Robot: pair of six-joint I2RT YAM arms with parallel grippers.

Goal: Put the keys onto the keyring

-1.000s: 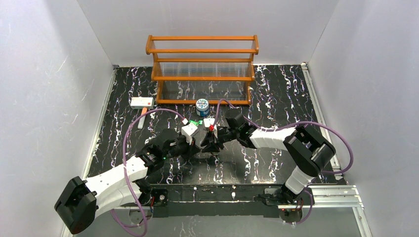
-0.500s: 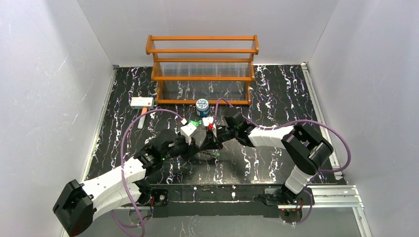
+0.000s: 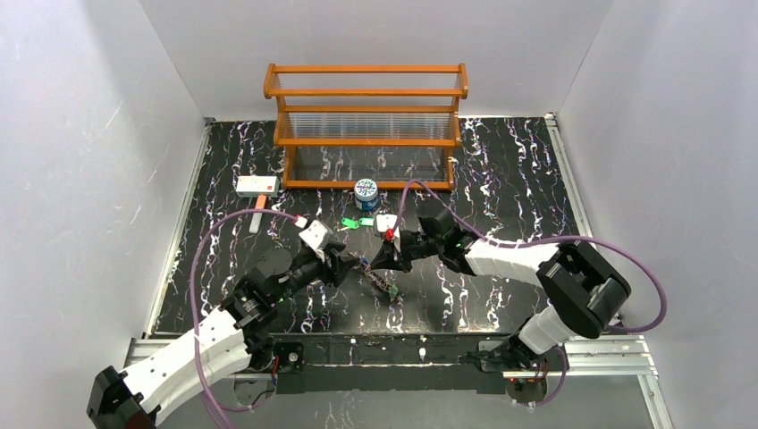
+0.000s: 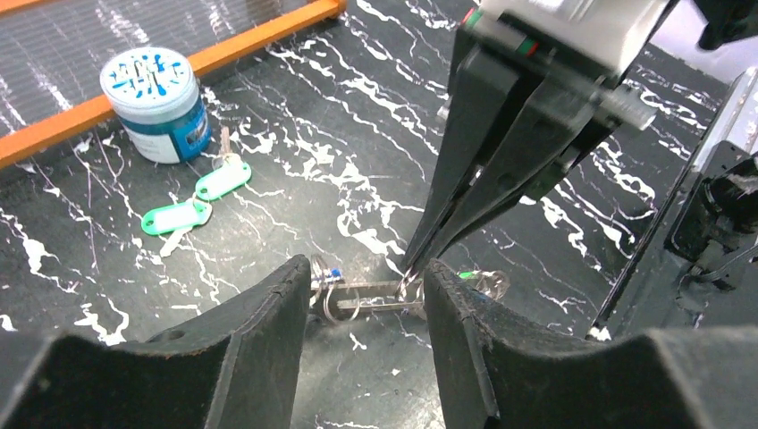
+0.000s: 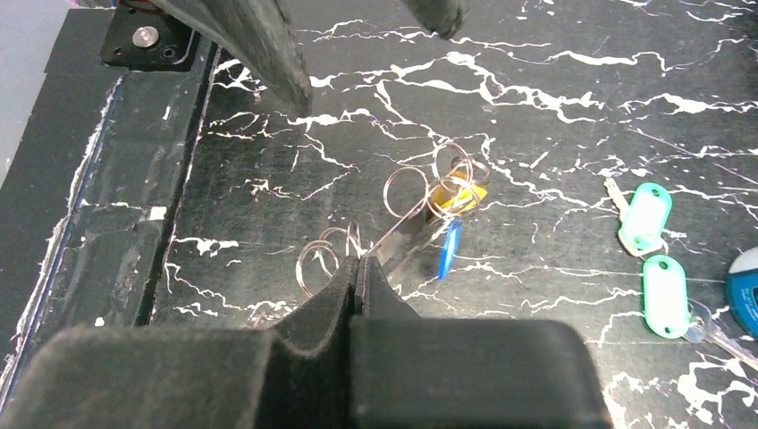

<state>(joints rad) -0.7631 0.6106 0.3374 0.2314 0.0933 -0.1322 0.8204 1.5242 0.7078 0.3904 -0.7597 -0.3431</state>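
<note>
The keyring (image 5: pixel 407 231), a silvery long loop with small wire rings, is held up above the black mat and carries a blue key (image 5: pixel 450 250) and a yellow key (image 5: pixel 468 193). My right gripper (image 5: pixel 360 262) is shut, pinching the near end of the keyring. In the left wrist view its tips (image 4: pixel 413 268) meet at the keyring (image 4: pixel 371 288). My left gripper (image 4: pixel 365 271) is open, its fingers straddling the keyring well above the mat without touching it. Two green keys (image 4: pixel 192 201) lie apart by the can. In the top view both grippers, left (image 3: pixel 350 262) and right (image 3: pixel 377 262), meet over the keyring (image 3: pixel 383 284).
A round blue-and-white can (image 3: pixel 365 192) stands just in front of the wooden rack (image 3: pixel 366 116). A white box with a red mark (image 3: pixel 256 185) lies at the back left. The green keys (image 3: pixel 350 223) lie between the can and the grippers.
My left arm has drawn back to the left and up, uncovering more of the green keys. My right gripper has shut at the keyring, shifted slightly.
</note>
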